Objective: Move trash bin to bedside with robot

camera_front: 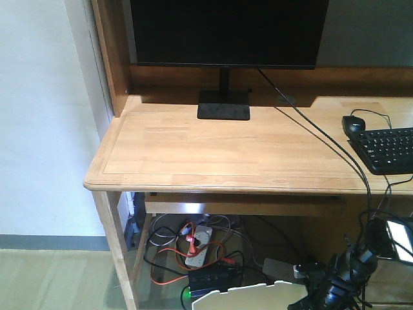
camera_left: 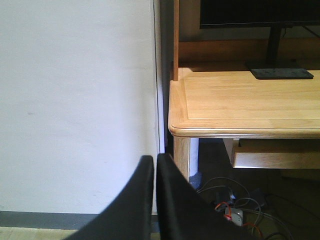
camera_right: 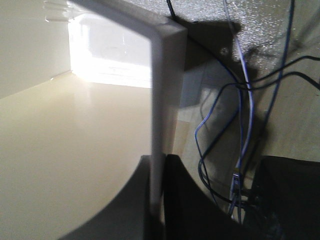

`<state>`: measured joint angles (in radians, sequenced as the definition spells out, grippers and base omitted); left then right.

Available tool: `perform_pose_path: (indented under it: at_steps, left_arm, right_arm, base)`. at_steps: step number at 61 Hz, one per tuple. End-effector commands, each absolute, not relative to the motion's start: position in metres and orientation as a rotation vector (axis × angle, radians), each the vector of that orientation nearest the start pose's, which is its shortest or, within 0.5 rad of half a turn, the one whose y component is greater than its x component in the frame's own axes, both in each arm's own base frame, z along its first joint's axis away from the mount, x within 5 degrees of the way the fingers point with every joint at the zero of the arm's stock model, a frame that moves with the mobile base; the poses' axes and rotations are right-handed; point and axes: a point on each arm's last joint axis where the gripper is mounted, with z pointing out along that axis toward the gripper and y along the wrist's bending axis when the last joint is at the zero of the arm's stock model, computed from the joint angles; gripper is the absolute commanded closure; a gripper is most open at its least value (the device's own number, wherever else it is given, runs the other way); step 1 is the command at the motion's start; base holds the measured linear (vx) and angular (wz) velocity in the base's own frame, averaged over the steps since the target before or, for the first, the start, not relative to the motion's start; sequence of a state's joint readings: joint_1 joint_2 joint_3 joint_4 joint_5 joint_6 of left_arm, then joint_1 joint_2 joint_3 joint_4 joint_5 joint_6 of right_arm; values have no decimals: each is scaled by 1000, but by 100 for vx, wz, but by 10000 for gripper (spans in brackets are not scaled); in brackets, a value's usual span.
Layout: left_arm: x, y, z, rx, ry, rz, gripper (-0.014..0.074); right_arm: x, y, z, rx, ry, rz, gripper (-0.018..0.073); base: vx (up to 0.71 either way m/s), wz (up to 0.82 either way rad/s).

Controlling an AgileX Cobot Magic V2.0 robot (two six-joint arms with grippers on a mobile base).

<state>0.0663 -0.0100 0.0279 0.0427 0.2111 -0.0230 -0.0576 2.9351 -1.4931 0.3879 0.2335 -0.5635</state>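
Closest to the right wrist camera, the right gripper is clamped on the thin wall of the cream trash bin, with one finger inside and one outside. The left gripper is clenched on nothing, facing a white wall. Farther off, the bin's rim sits low before a wooden desk with a monitor. No bed is visible. The bin seems gripped for transport, so the base must next turn toward the bedside.

The trash bin is glossy plastic, the desk smooth wood.
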Motion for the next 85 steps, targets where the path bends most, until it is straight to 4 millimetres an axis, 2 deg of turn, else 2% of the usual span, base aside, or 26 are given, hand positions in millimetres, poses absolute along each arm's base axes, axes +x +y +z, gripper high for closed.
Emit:
perform_pose_path:
  at_steps: [1,18,41,58,67,72,85]
  left_arm:
    - [56,4,183,-54,1659,63,594]
    - [56,4,183,-54,1659,63,594]
    - [56,4,183,-54,1659,63,594]
    - [56,4,183,-54,1659,63,594]
    - [56,4,183,-54,1659,63,594]
    - [56,4,183,-54,1659,63,594]
    - [56,4,183,-54,1659,63,594]
  right_arm:
    - [379,-17,-147,-195,3018,88,566]
    - [368,-17,-130,-200,3016,67,564]
    - [382,-12,-96,-116,3007,151,564]
    - [391,-9,-61,-79,2982,210,564]
    - [377,-13,-40,-46,2924,131,564]
    - [367,-14,-26,-84,2899,94,564]
    - [350,-11,5,-81,2898,123,564]
  base:
    - [0,0]
    - [0,0]
    - [0,0]
    - [0,0]
    - [0,0]
    - [0,0]
    - [0,0]
